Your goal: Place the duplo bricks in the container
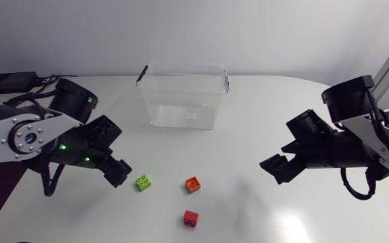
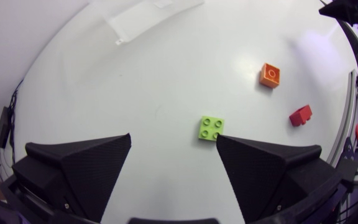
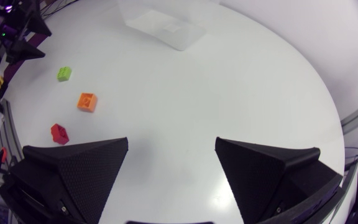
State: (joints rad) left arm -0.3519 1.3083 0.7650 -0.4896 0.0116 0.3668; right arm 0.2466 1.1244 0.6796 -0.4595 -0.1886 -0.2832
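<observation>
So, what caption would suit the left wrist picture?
Open left gripper at the green brick, orange brick and red brick beyond.

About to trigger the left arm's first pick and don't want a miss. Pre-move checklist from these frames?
1. Left gripper open and empty: ok.
2. Green brick centred between its fingers: not ok. It lies just ahead of one fingertip, off to that side.
3. Orange brick and red brick clear of the green one: ok, both stand apart on the table.
4. Container open on top: ok, no lid on it and no bricks inside.
5. Right gripper out of the way: ok. It is open, empty and away from the bricks.
</observation>
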